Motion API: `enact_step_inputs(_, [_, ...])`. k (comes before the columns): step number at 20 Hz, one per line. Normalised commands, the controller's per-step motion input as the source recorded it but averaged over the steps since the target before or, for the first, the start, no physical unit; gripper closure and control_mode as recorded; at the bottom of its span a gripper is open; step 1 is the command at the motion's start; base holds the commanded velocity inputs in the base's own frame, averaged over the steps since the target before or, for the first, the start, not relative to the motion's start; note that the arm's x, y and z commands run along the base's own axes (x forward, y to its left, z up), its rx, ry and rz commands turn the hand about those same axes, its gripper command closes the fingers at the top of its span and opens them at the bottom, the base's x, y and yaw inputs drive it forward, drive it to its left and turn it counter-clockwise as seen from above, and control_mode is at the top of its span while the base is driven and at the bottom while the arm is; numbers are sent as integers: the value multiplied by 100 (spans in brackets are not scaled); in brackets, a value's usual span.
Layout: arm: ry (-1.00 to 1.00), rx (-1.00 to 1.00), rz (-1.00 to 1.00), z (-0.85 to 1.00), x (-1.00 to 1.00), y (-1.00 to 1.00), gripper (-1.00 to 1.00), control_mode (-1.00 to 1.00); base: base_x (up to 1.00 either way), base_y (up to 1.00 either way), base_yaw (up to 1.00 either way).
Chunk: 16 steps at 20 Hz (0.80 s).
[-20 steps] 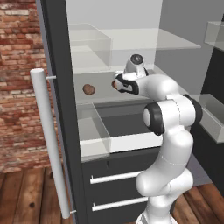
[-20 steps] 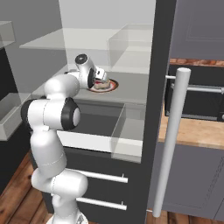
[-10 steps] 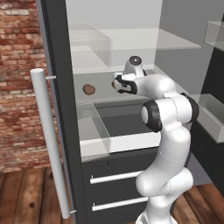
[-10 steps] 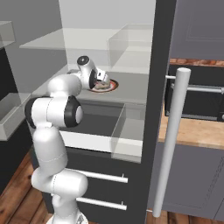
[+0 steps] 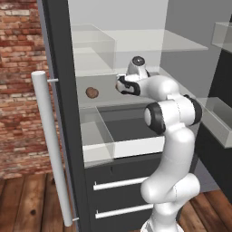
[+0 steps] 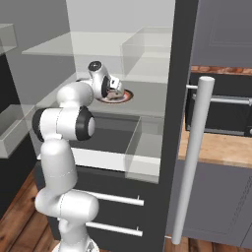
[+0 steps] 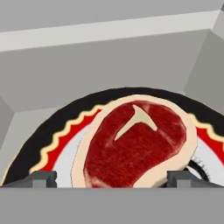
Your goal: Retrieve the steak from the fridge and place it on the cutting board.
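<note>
Steak (image 7: 139,146) fills the centre of the hand view, a red slab with a pale fat rim and a forked white streak near its top, lying flat on a round plate (image 7: 52,144) with a black and red scalloped border. The plate sits on a glass shelf inside the fridge (image 5: 61,68), seen at centre left of the right base view. My gripper (image 7: 111,180) hovers just over the near edge of the meat, jaws spread wide, one dark tip at the lower left and one at the lower right of the hand view, nothing between them yet. I judge the steak light, soft and likely to sag, with a slick surface, so I would close across its narrower span, over the fat rim on both sides, low enough to catch the edge rather than skate over the top. A firm pinch should be safe; nothing here looks breakable but the plate beneath. In the left base view a brown rounded lump (image 5: 92,93) lies on the same shelf, well apart toward the left.
</note>
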Motion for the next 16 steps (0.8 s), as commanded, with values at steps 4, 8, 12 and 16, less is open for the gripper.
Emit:
enact_step_inputs(4, [10, 0, 0, -32, 9, 0, -100, -100, 0, 0, 0])
enact_step_inputs(8, [13, 0, 0, -46, 0, 0, -100, -100, 0, 0, 0])
enact_step_inputs(12, [9, 0, 0, -56, -1, 0, -100, -100, 0, 0, 0])
enact_step_inputs(16, [0, 0, 0, -53, -13, 0, -100, -100, 0, 0, 0])
